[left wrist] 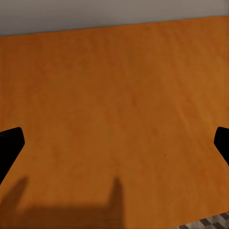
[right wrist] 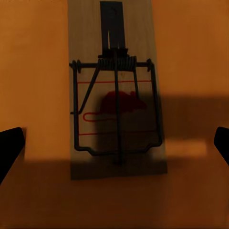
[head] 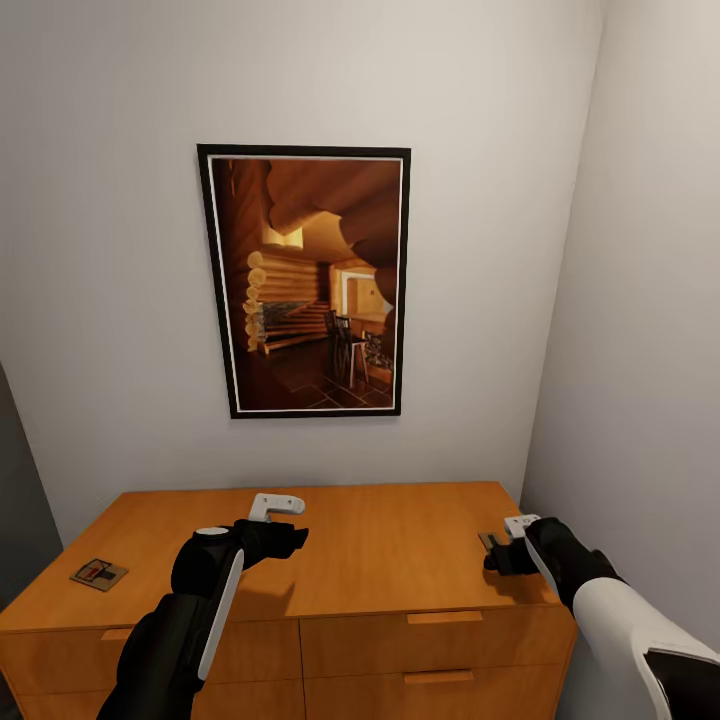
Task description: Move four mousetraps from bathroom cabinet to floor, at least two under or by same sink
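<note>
We are seeing one mousetrap lying on the cabinet top near its left edge. Our right gripper is hiding most of a second mousetrap near the right edge, fingers apart. Our left gripper is hovering over bare wood, fingers apart.

Both arms are reaching forward side by side. The left claw is pointing ahead with its black fingers level, its dark fingertips standing wide apart. The right claw is tilting downward, jaws likewise spread, its tips gripping nothing.
</note>
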Available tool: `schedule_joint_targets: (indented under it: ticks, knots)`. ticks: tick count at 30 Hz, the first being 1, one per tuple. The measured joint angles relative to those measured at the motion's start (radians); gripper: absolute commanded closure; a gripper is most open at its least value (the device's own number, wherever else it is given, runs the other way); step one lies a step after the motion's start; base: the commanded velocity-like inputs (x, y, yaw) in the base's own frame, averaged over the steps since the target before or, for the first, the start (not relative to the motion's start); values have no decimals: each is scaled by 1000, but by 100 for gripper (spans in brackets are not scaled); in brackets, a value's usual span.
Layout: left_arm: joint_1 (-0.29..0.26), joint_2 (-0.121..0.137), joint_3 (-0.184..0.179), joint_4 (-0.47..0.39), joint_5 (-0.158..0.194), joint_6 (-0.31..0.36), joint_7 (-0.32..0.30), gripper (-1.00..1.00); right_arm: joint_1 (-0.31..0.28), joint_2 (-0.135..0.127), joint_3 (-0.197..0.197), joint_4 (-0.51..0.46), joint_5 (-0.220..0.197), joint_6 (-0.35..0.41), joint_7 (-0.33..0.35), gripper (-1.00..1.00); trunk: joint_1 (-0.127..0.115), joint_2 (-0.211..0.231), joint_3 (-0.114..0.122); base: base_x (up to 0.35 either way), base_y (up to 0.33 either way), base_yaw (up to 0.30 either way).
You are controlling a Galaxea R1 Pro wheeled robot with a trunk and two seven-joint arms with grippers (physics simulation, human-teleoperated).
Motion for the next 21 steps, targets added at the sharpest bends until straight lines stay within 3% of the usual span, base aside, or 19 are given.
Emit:
schedule_joint_targets:
  ticks: [9, 10, 14, 21]
  knots:
    - [0, 0, 1, 0, 0, 0, 0, -100, 0, 0, 0, 4, 1, -12, 0, -100, 0, 0, 0, 0, 0, 0]
    - [0, 0, 1, 0, 0, 0, 0, -100, 0, 0, 0, 4, 0, -12, 0, 100, 0, 0, 0, 0, 0, 0]
    - [0, 0, 1, 0, 0, 0, 0, -100, 0, -1, -3, 6, -16, -11, 2, 100, 0, 0, 0, 0, 0, 0]
    - [0, 0, 1, 0, 0, 0, 0, -100, 0, -2, 1, -1, 6, -3, 7, 100, 0, 0, 0, 0, 0, 0]
